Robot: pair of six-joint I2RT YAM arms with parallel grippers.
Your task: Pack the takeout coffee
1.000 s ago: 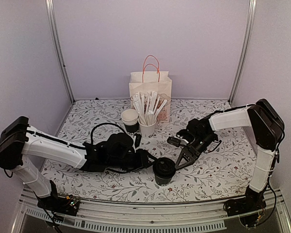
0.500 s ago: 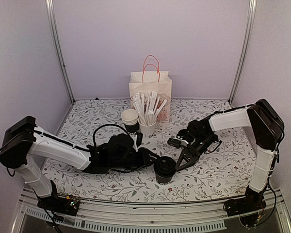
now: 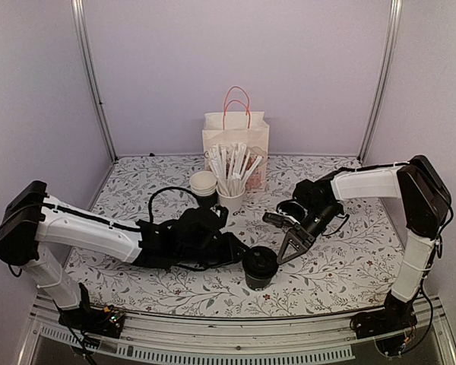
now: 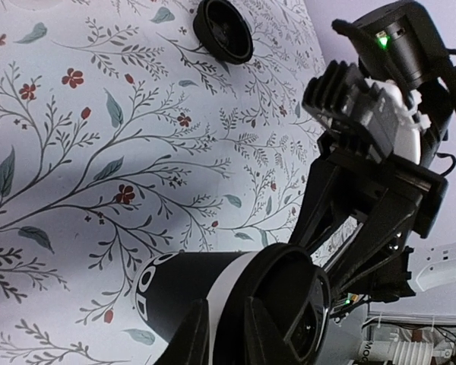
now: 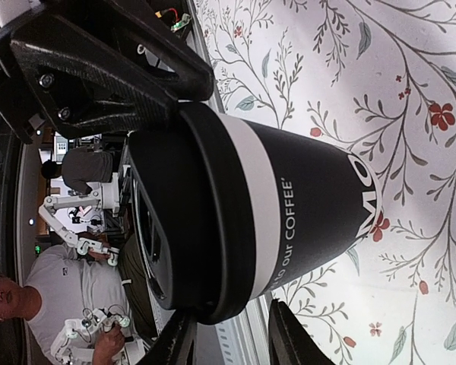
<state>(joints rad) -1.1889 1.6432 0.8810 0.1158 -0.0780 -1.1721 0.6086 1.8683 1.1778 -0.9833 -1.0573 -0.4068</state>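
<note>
Floral table [image 3: 349,266], left arm [image 3: 99,232] and right arm [image 3: 365,184] low at takeout coffee [image 3: 258,266] — right tool [image 3: 284,255] parted, left tool [image 3: 241,249] unclear

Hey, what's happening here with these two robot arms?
Both arms are on the lidded coffee near the front. The left tool is at its top from one side; the right tool, jaws apart, from the other. Whether either grips it is unclear. The paper bag stands at the back, and the coffee isn't in it yet.
</note>
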